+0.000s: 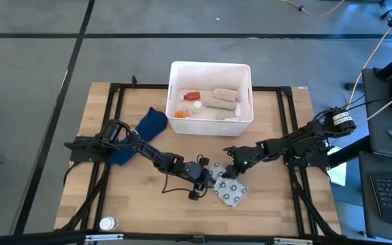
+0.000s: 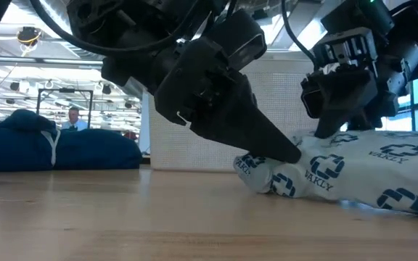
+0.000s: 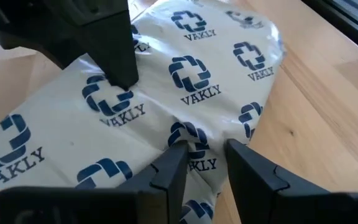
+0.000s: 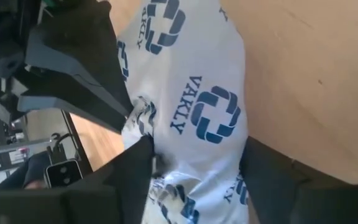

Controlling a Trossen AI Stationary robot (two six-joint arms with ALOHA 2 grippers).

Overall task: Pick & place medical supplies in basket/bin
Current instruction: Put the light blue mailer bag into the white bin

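The flat white packet (image 1: 230, 189) with blue ring marks lies on the wooden table, near the middle. Both grippers are on it. My left gripper (image 1: 208, 178) comes in from the table's left and is shut on the packet's crumpled end (image 2: 267, 176). My right gripper (image 1: 231, 158) comes in from the right and is closing across the packet (image 4: 210, 118). The white bin (image 1: 243, 121) stands beyond them at the far middle. It holds a small red bottle (image 1: 192, 96), beige rolls (image 1: 224, 95) and white items. My left gripper pinches a crumpled fold at the packet's edge (image 3: 194, 138) between its two fingers (image 3: 173, 165), slanting down from the table's left. That end is bunched up; the rest of the packet lies on the table. My right gripper has the packet's width between its two fingers, with wrinkled film (image 4: 160, 162) against one finger (image 4: 132, 171). It slants down from the table's right, close beside the left gripper's fingers (image 4: 86, 87). The packet bulges up between the fingers.
A blue cloth (image 1: 150, 126) lies left of the bin, beside the left arm. A small white bottle (image 1: 107, 223) stands near the table's near left edge. A black frame (image 1: 114, 102) runs round the tabletop.
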